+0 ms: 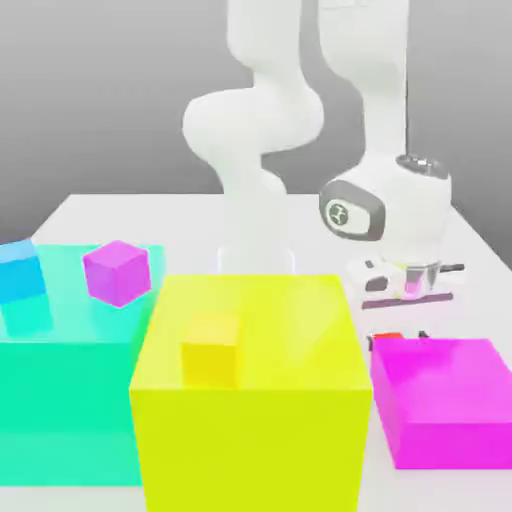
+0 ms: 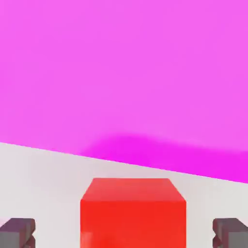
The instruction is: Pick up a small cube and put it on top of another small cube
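exterior view faces the arm; both views share the magenta block [image 1: 443, 400] [image 2: 126, 72].

Bright red small cube [image 2: 132, 210] beside magenta block [image 1: 445, 400]; yellow block [image 1: 250, 400], teal block [image 1: 60, 400], purple cube [image 1: 116, 271], white arm [image 1: 255, 130]

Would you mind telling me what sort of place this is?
Most likely a simulated tabletop test scene: a white robot arm on a plain white table, flat-coloured blocks such as the yellow block, and a bare grey backdrop.
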